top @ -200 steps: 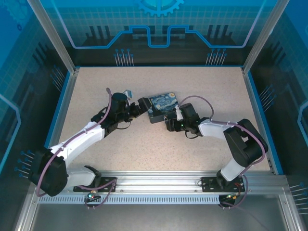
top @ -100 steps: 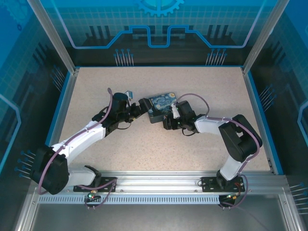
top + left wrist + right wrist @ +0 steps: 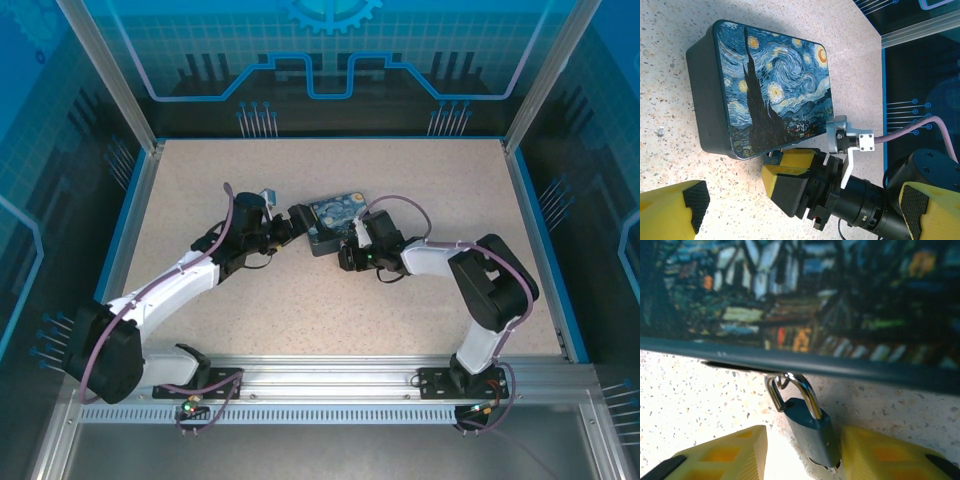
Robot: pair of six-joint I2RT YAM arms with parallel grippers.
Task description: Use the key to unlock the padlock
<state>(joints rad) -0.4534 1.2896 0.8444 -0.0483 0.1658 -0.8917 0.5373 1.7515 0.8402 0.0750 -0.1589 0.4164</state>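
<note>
The padlock (image 3: 812, 432), teal-bodied with a silvery shackle, hangs from the hasp on the near side of the Starry-Night tin (image 3: 338, 215). My right gripper (image 3: 802, 450) is open, one yellow finger on each side of the padlock. The right finger (image 3: 880, 455) touches the body, while a gap stays between it and the left finger. In the top view that gripper (image 3: 347, 250) sits against the tin's front edge. My left gripper (image 3: 297, 218) is wide open at the tin's left end, with nothing between its fingers (image 3: 677, 207). The key is out of view.
The tin (image 3: 775, 90) lies flat on the speckled tabletop (image 3: 300, 300). In the left wrist view my right gripper (image 3: 790, 175) and its cable (image 3: 920, 127) lie close in front. Blue rails and aluminium posts border the table.
My right gripper has slid a little left along the tin's front edge and its jaws have narrowed around the padlock. The left arm has stayed still.
</note>
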